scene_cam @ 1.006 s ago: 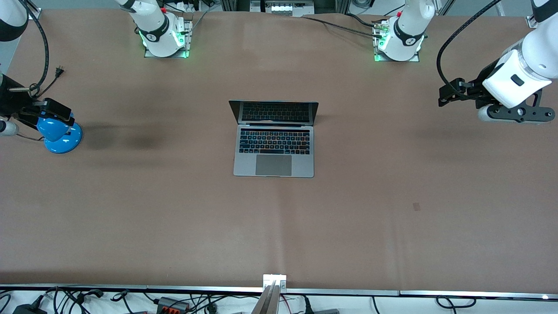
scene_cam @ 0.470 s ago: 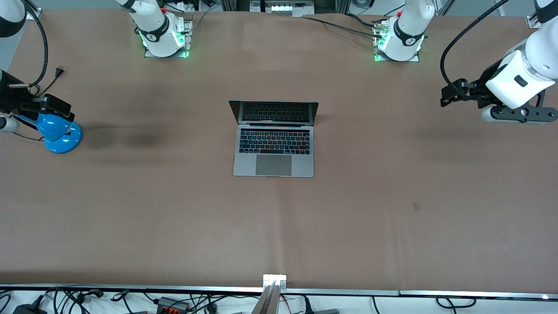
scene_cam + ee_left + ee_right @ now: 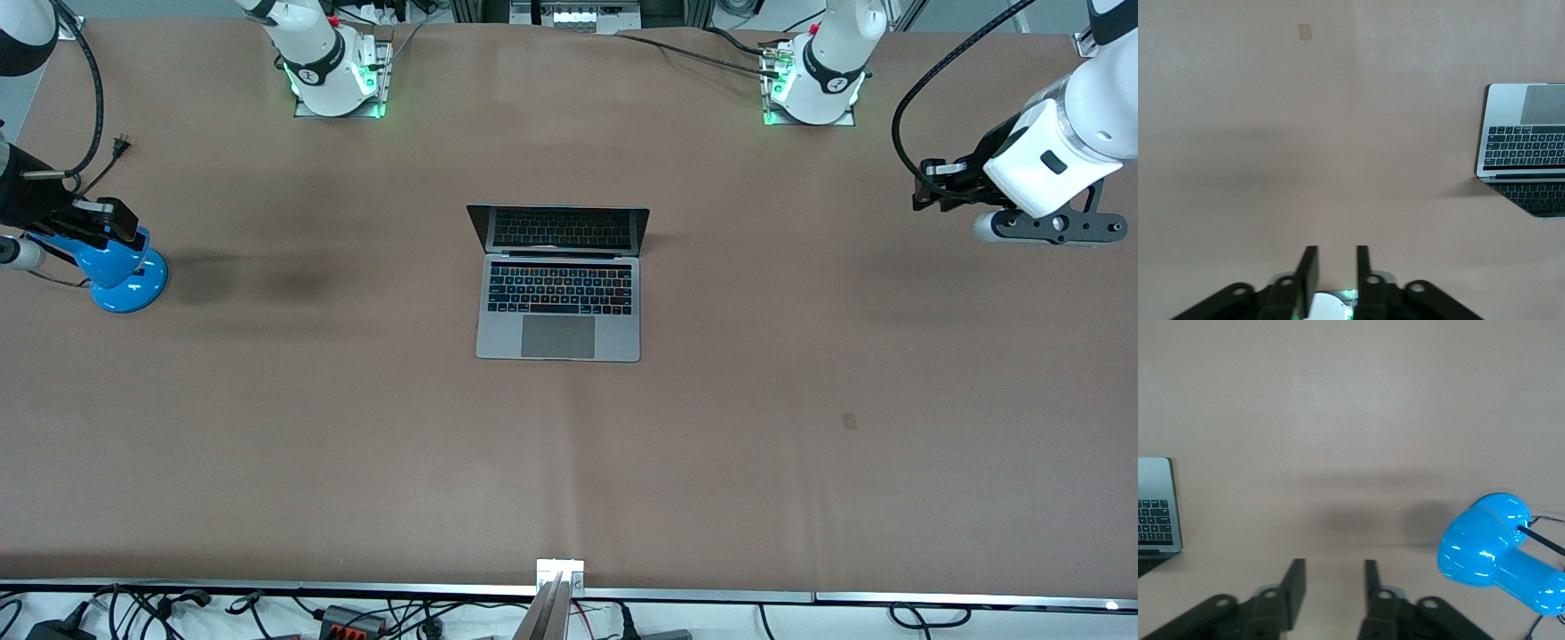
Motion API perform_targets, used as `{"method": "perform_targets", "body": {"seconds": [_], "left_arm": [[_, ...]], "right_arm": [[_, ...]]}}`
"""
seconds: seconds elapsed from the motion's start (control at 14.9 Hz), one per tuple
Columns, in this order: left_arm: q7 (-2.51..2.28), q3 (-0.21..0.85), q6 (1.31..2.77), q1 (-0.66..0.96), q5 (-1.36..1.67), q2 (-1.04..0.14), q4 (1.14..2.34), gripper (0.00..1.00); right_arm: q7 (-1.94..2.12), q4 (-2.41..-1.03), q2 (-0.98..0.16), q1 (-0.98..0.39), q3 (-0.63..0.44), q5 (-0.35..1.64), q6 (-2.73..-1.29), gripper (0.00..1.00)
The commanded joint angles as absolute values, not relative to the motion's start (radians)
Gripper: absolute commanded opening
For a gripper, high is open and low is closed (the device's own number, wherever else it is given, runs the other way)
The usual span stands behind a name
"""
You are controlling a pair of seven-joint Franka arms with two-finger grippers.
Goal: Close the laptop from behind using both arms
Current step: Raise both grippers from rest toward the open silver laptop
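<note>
Both arms have drifted slightly, left hand (image 3: 1336,270) and right hand (image 3: 1331,587) narrowly open, well apart from the untouched, open laptop (image 3: 559,283).

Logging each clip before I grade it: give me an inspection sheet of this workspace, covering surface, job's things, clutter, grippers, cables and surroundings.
Surface: brown table, one small darker patch toward the left arm's end.
Job's things: laptop open at mid-table, screen dark, untouched by either arm.
Clutter: blue desk lamp at the right arm's end.
Grippers: left gripper up over bare table at the left arm's end, fingers apart, empty; right gripper over the table beside the lamp, fingers apart, empty.
Cables: black cable looping along the left arm; loose plug near the lamp; tangled leads off the table's near edge.
Surroundings: two arm bases with green lights.
</note>
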State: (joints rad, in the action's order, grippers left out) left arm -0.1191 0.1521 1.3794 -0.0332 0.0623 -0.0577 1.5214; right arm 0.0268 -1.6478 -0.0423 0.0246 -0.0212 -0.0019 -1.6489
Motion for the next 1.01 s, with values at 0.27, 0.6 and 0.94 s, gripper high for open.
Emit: {"method": "perform_targets", "body": {"seconds": [0.27,0.6,0.94], "left_arm": [[-0.161,0.155,1.31,-0.041,0.123,-0.037,1.543,0.0],[-0.242,0.176,1.324,-0.015,0.196,-0.055,1.592,0.0],[-0.322,0.34,1.506,-0.017,0.308,0.007,1.826,0.0]], "right_arm": [[0.026,-1.677,-0.052,0.009,-0.011,0.026,-1.617,0.0],[0.025,-1.712,-0.103,-0.11,-0.011,0.041,-1.58,0.0],[-0.003,-1.834,-0.101,-0.169,-0.011,0.248,-1.588,0.0]]}}
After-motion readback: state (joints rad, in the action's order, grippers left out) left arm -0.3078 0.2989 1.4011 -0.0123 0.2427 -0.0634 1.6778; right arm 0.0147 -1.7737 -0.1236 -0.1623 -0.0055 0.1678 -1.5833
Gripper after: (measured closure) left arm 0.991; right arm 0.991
